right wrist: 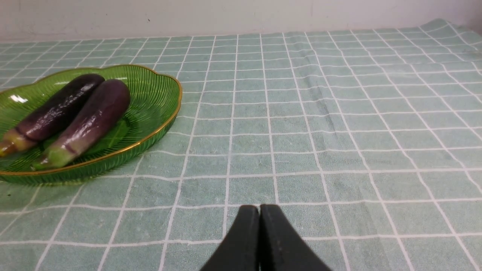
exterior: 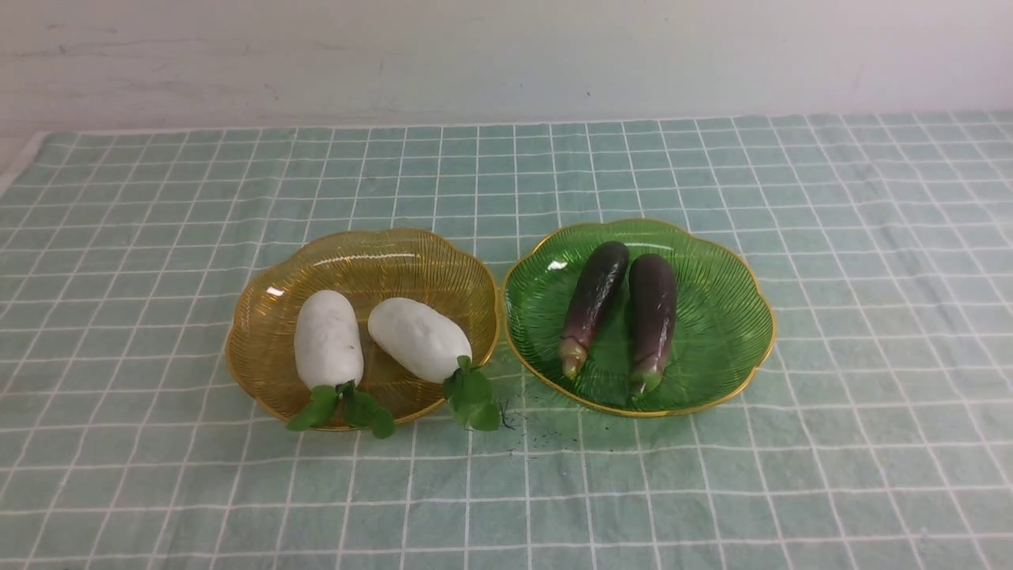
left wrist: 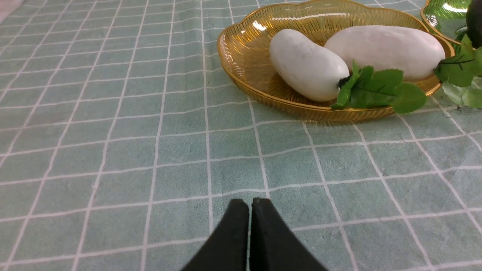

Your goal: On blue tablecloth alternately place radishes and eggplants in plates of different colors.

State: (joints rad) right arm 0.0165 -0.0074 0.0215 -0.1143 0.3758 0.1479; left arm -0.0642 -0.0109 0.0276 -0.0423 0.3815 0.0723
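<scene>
Front view shows neither arm; in the left wrist view, the left gripper (left wrist: 250, 201) is cut off by the frame's lower edge, its dark tips shut with nothing between them, and the right wrist view crops the right gripper (right wrist: 260, 207) the same way, likewise closed and holding nothing. The left wrist view also trims the green plate to a sliver, and the right wrist view cuts off part of it. Dark specks on the blue tablecloth (exterior: 396, 507) near the plates are too small to identify. No writing is readable. Two stubby white radishes (exterior: 328, 339) (exterior: 419, 339) lie apart in the amber plate (exterior: 364, 265), their green leaves hanging over its gold scalloped rim. Two glossy dark purple eggplants (exterior: 595, 301) (exterior: 653, 317) lie side by side in the ribbed green plate (exterior: 716, 317), their stem ends paler and greenish.
</scene>
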